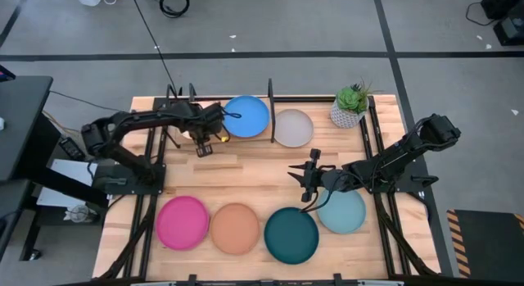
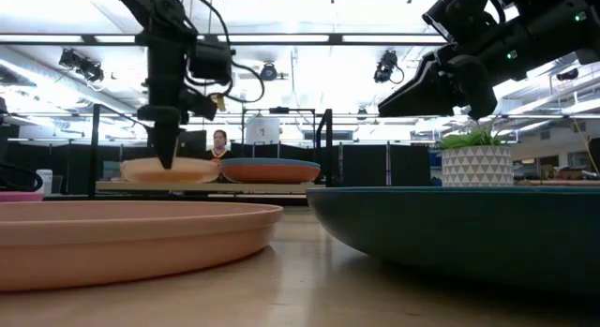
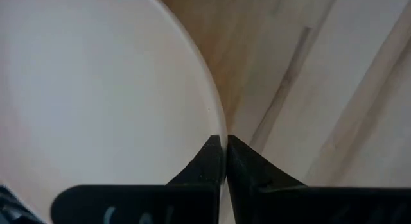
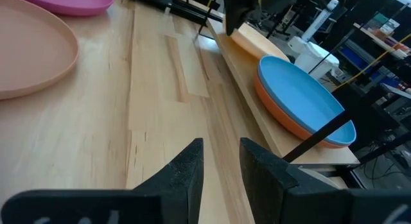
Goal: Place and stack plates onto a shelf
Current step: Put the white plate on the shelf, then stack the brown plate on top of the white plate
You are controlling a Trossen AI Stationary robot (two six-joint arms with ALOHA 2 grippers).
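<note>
Four plates wait along the counter's (image 1: 246, 175) near edge: pink plate (image 1: 182, 223), peach plate (image 1: 235, 229), dark teal plate (image 1: 291, 235) and light blue plate (image 1: 341, 211). On the shelf (image 1: 270, 114) at twelve o'clock, the blue plate (image 1: 247, 116) lies stacked on a rust-orange plate (image 4: 282, 118), with the grey plate (image 1: 292, 127) beside it at three o'clock. The left gripper (image 3: 224, 161) is pinched together on the rim of the cream-white plate (image 3: 96, 102), holding it at the shelf's nine o'clock end; whether it already rests on the board is hard to tell. The step in hand is setting this plate down. The next move probably calls for lowering it flat, then letting go. The right gripper (image 1: 309, 181) hovers near the light blue plate, fingers apart, holding nothing
</note>
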